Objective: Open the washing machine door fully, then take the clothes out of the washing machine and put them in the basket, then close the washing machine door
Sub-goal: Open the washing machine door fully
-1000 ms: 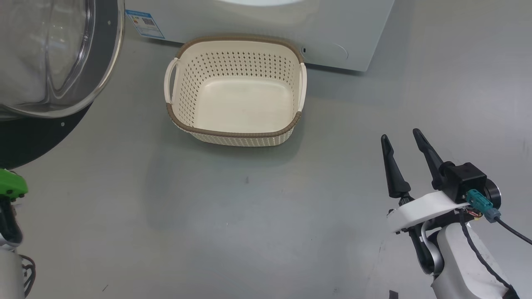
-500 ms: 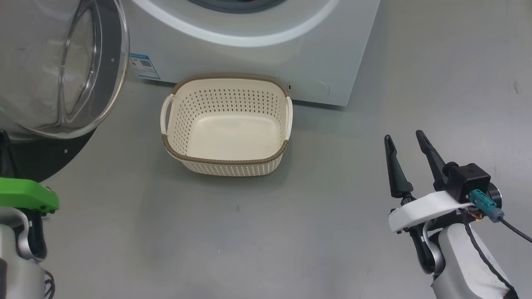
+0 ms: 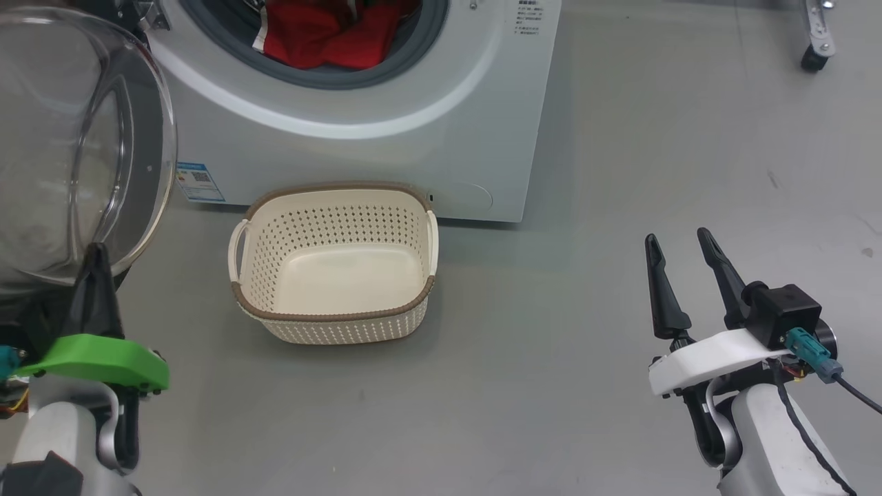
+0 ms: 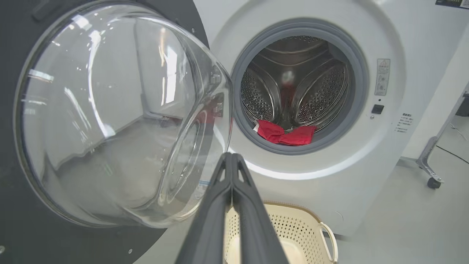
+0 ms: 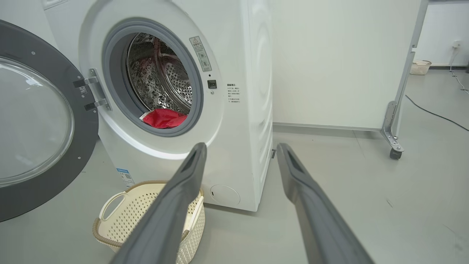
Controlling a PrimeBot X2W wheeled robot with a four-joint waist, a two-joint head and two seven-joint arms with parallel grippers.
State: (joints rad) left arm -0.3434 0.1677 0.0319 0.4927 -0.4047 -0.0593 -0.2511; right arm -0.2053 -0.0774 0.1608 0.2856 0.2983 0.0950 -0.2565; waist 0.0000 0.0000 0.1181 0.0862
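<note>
The washing machine (image 3: 386,158) stands with its round mouth uncovered, and the washing machine door (image 5: 36,121) hangs swung wide on its hinge at the machine's left side. The clothes (image 3: 324,34), red, lie inside the machine at the bottom of the drum. The basket (image 3: 331,318) sits on the floor just in front of the machine, below the mouth. The left gripper (image 4: 231,157) is pressed fully closed on nothing, in front of the machine near the door's glass. The right gripper (image 3: 677,235) holds nothing, fingers spread wide, well off to the machine's right.
</note>
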